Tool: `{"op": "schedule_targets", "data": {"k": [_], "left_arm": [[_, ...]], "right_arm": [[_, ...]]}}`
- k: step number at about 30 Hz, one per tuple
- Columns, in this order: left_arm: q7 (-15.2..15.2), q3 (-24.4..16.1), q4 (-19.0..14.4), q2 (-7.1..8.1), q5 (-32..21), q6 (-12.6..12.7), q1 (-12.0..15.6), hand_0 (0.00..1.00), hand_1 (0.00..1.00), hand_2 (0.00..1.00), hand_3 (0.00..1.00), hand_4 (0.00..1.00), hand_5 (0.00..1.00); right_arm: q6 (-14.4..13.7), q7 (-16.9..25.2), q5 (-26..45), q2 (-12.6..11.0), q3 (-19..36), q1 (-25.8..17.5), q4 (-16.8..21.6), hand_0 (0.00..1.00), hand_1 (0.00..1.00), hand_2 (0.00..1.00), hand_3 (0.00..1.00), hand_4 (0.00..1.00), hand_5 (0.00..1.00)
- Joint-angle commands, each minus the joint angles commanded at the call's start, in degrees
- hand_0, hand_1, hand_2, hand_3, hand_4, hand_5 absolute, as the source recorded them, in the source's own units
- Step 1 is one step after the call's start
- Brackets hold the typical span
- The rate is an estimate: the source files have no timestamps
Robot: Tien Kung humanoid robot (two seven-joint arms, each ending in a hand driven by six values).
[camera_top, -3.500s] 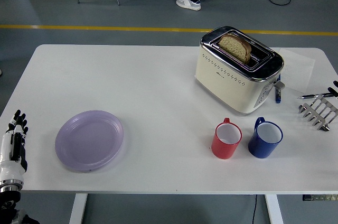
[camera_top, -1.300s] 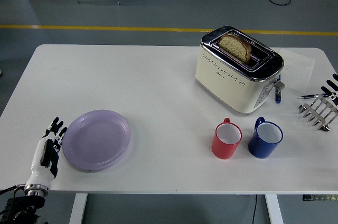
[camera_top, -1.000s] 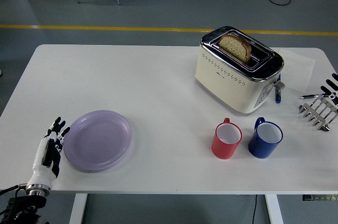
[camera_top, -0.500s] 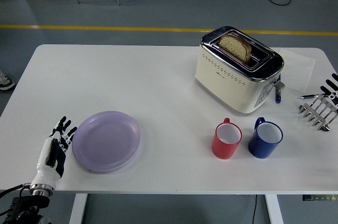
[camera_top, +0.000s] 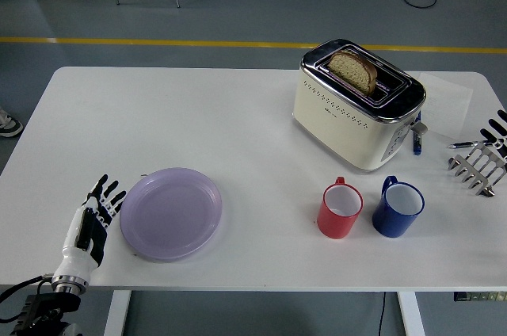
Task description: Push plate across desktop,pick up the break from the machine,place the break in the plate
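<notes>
Step in hand: the first, pushing the plate [camera_top: 170, 213] across the worktop [camera_top: 198, 114]. Left hand [camera_top: 93, 221]: flat at the plate's left rim, fingers [camera_top: 107, 193] straight and spread, grasping nothing; they sit at the rim, though actual contact is hard to confirm from this height. Plate: lilac, empty, on the near left part of the worktop, well apart from the toaster [camera_top: 358, 105]. Bread [camera_top: 353, 70]: one slice upright in the toaster's rear slot, untouched. Right hand [camera_top: 497, 130]: only dark fingertips show at the right edge, above a metal rack [camera_top: 478, 167]; whether its fingers are released or clenched cannot be told. Also present: red mug [camera_top: 340, 208] and blue mug [camera_top: 398, 207], side by side in front of the toaster. Change from the earliest frame: the plate has slid rightward and the left hand has come in from the worktop's left edge to follow it; the person's legs seen on the far floor then are gone. Next move, as judged: keep the sideways push low and even so the rim does not ride up over the fingers, stop short of the red mug, then reach for the bread.
</notes>
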Motion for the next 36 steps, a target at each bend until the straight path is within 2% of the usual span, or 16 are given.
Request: {"op": "schedule_targets", "data": {"k": [10, 15, 23, 36], "left_arm": [[-0.1, 4.33, 0.15, 0.36, -1.48, -0.07, -1.62, 0.817, 0.843, 0.917, 0.976, 0.513, 0.998], [-0.16, 6.99, -0.06, 1.23, -2.38, -0.04, -2.48, 0.817, 0.843, 0.917, 0.976, 0.513, 0.998], [-0.43, 10.71, -0.1, 1.81, -3.73, 0.07, -3.88, 0.814, 0.84, 0.913, 0.969, 0.511, 0.998], [-0.7, 15.03, -0.55, 2.49, -6.0, -0.04, -4.89, 0.812, 0.837, 0.909, 0.966, 0.513, 0.998]], "right_arm": [[0.34, 0.05, -0.06, 0.3, -0.06, 0.13, 0.04, 0.688, 0.63, 0.648, 0.684, 0.481, 0.582], [0.39, 0.07, -0.07, 0.25, 0.04, 0.1, 0.02, 0.688, 0.63, 0.648, 0.684, 0.481, 0.582], [0.45, 0.06, -0.08, 0.38, -0.03, 0.08, -0.06, 0.689, 0.63, 0.648, 0.684, 0.481, 0.584], [0.5, 0.07, -0.09, 0.29, -0.51, -0.05, -0.16, 0.689, 0.631, 0.649, 0.685, 0.481, 0.584]]}}
